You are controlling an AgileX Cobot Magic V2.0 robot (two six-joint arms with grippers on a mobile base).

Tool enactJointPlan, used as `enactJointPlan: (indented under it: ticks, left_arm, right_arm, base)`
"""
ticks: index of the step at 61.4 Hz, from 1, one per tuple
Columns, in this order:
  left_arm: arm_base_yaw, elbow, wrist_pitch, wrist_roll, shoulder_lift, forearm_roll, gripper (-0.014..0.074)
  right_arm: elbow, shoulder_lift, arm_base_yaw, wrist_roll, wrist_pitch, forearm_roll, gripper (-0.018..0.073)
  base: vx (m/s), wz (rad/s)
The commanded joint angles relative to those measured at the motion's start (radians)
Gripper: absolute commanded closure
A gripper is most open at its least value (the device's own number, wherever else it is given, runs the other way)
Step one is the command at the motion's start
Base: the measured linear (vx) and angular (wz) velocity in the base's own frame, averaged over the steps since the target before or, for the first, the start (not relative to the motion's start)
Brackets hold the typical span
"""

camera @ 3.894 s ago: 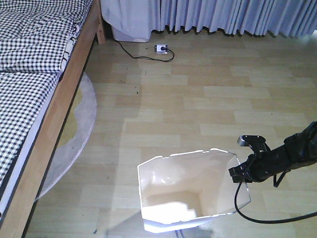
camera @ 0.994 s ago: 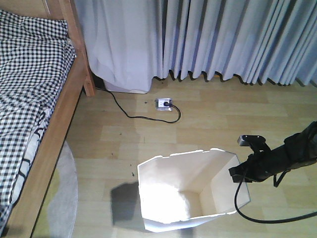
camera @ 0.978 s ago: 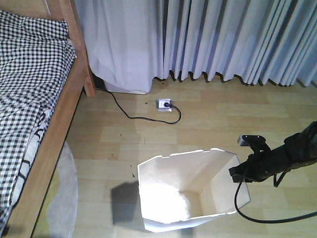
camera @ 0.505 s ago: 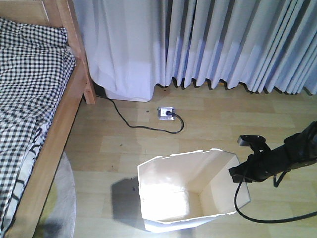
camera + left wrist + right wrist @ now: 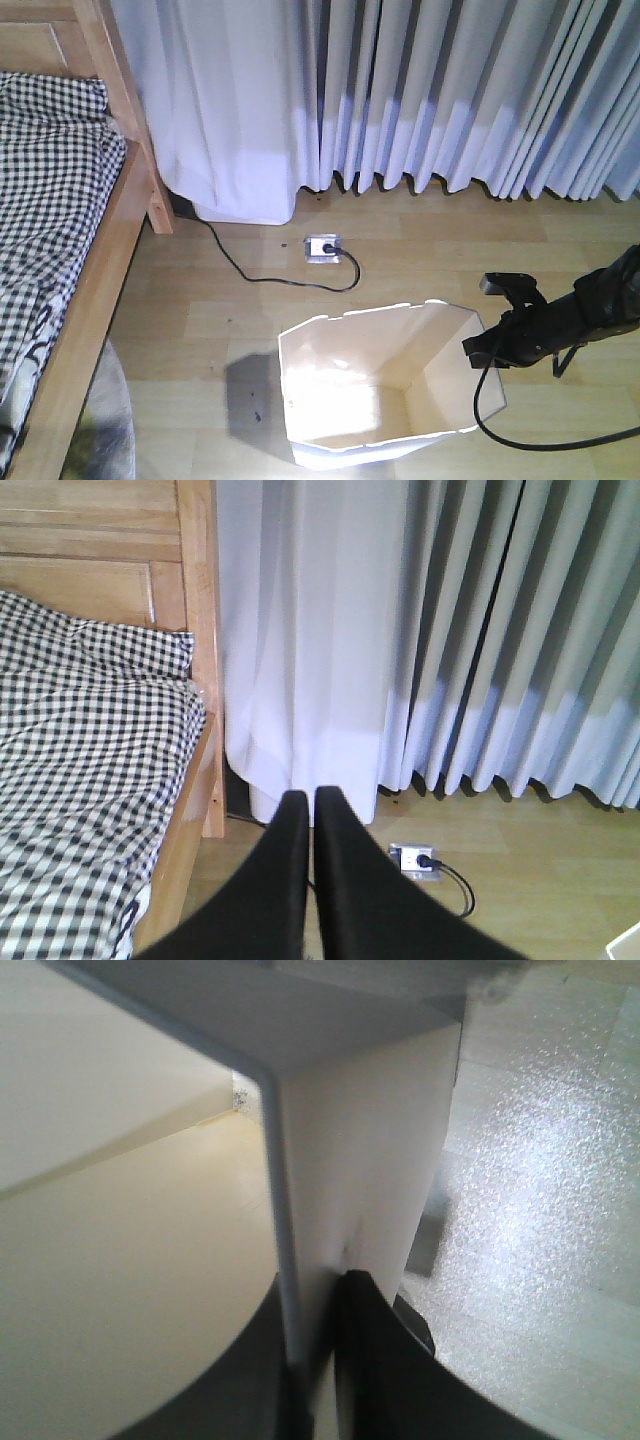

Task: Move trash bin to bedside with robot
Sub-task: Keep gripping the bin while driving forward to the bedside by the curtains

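The white trash bin (image 5: 340,385) stands low in the front view, its cream inside showing. My right gripper (image 5: 478,355) is shut on the bin's right rim; the right wrist view shows the thin wall (image 5: 350,1160) pinched between the two black fingers (image 5: 375,1360). My left gripper (image 5: 312,798) is shut with nothing in it, held in the air facing the curtain. The bedside (image 5: 85,300), a light-brown wooden frame with checked bedding (image 5: 45,200), lies to the left of the bin, with bare floor between them.
Pale curtains (image 5: 420,90) hang along the far wall. A floor socket (image 5: 322,247) with a black cable (image 5: 250,275) lies between the bed's post (image 5: 130,130) and the bin. A round grey rug (image 5: 105,430) sits by the bed frame. A black cable (image 5: 540,435) trails from the right arm.
The whole scene has slid: bed, socket and curtains shifted down and left in the front view, so the base moved toward the curtain. Bin and right gripper keep their place in the frame.
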State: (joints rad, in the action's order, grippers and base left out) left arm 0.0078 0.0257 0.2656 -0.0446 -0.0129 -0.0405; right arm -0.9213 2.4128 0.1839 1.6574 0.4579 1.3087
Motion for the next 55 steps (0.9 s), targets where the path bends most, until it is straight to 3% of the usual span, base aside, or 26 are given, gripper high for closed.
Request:
enactJointPlan:
  ticks: [1, 55]
  left_arm:
    - [0.0, 0.019, -0.067, -0.006, -0.014, -0.004, 0.0602]
    - [0.0, 0.019, -0.067, -0.006, -0.014, -0.004, 0.0602]
  right_arm:
    - [-0.009, -0.075, 0.005, -0.003, 0.194, 0.035, 0.0566]
    - [-0.009, -0.075, 0.005, -0.003, 0.194, 0.035, 0.0566]
  base:
    - [0.17, -0.06]
    - [0.14, 0.02]
